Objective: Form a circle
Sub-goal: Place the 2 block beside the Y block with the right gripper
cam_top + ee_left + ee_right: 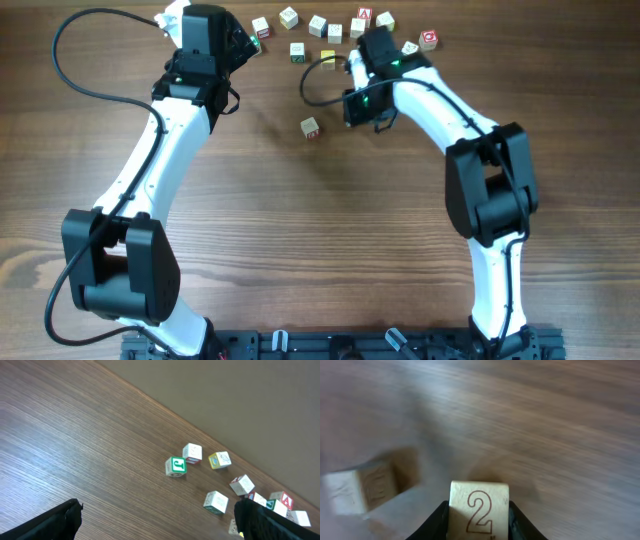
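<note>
My right gripper (364, 112) (478, 512) is shut on a pale wooden cube marked "2" (479, 502), held just above the table; the gripper hides this cube from overhead. To its left a lone pale cube (310, 127) (359, 491) rests on the wood. A loose arc of similar letter cubes (317, 24) runs along the far edge, with a yellow cube (328, 58) among them. No closed circle of cubes shows in any view. My left gripper (242, 40) (160, 530) hangs open by the arc's left end, near a green "J" cube (175, 466), with nothing between its fingers.
A red "A" cube (364, 14) (283, 500) and a red-marked cube (428, 40) sit at the arc's right end, behind my right arm. Black cables loop from both wrists. The table's far edge (210, 435) runs just behind the cubes.
</note>
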